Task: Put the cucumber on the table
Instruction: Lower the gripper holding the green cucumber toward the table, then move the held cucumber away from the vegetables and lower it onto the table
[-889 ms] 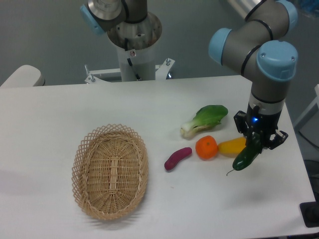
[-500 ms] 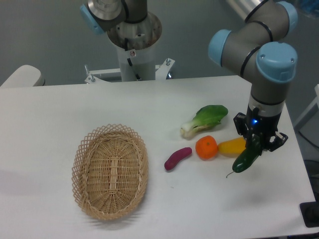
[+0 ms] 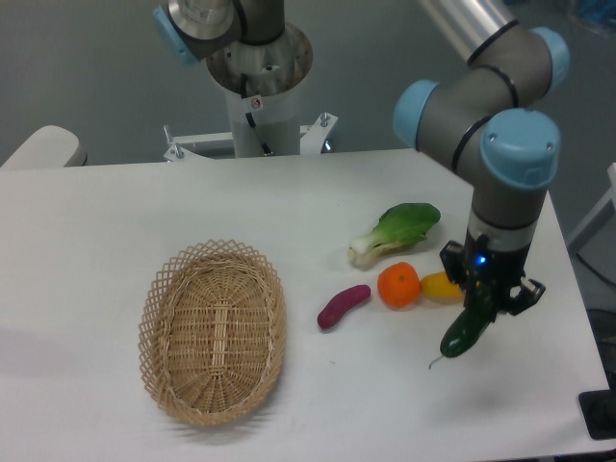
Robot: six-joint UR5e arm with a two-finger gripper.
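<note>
Right, we have the black two-finger gripper [image 3: 484, 300] clamped on the upper end of the dark green, bumpy cucumber [image 3: 467, 328], which hangs tilted, stem tail down, well above the white flat table [image 3: 385, 404]. Beside it sit a yellow vegetable [image 3: 438, 285], a round orange fruit [image 3: 398, 286], a small purple eggplant [image 3: 343, 306] and a light-green bok choy [image 3: 396, 229]. We judge the best move is lowering onto the bare patch in front, then releasing only once the cucumber rests. No readable writing anywhere.
</note>
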